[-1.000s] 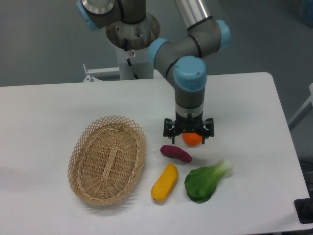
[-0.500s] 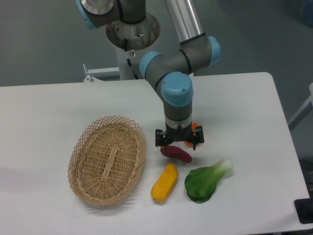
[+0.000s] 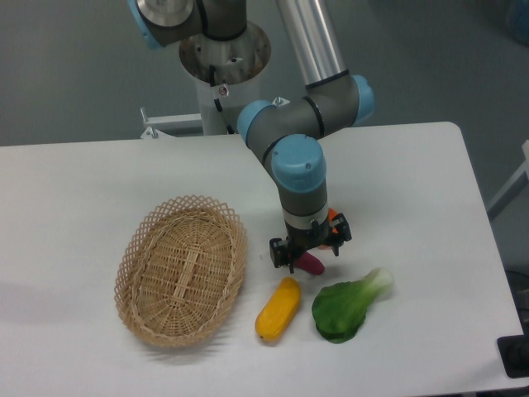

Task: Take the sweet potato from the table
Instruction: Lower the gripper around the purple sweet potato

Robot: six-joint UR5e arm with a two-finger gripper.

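The end effector (image 3: 304, 253) hangs low over the white table (image 3: 74, 190), straight above the sweet potato (image 3: 312, 264), and its two fingers stand apart, one at the left near the tuber's hidden end and one at the right by the orange fruit (image 3: 332, 225). Whether the fingers touch the sweet potato cannot be told, since the wrist and the dark jaw housing cover most of it; only a short magenta piece shows below the housing, lying on the table. The orange fruit peeks out just behind the right finger, mostly hidden by the arm. Just in front of the sweet potato lies the yellow oblong vegetable (image 3: 278, 308), tilted with its upper end toward the end effector, and to its right lies the green leafy vegetable (image 3: 347, 306) with its pale stalk pointing up and to the right. The oval wicker basket (image 3: 182, 269) sits to the left, apart from the vegetables.
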